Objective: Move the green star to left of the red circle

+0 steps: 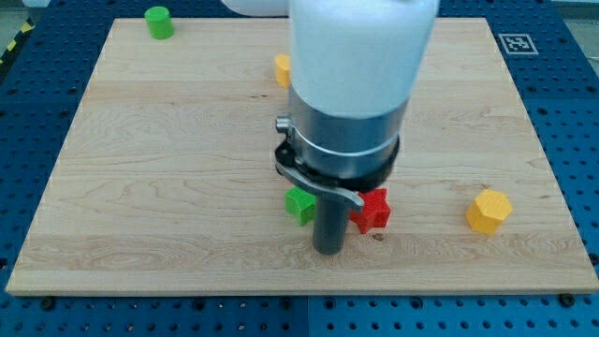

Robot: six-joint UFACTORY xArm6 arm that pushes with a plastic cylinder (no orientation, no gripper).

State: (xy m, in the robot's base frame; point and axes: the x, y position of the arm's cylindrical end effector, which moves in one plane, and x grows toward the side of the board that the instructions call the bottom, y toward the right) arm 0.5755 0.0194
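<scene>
Rod's tip [328, 249] sits between small green star-like block [299, 203] at left and red block [372, 211] at right; no gripper fitted, nothing held.

My tip [328, 249] stands upright on the board.

Pale matt wooden board [140, 168] with visible grain, brushed metal collar [342, 140], glossy white arm housing [360, 47]
</scene>
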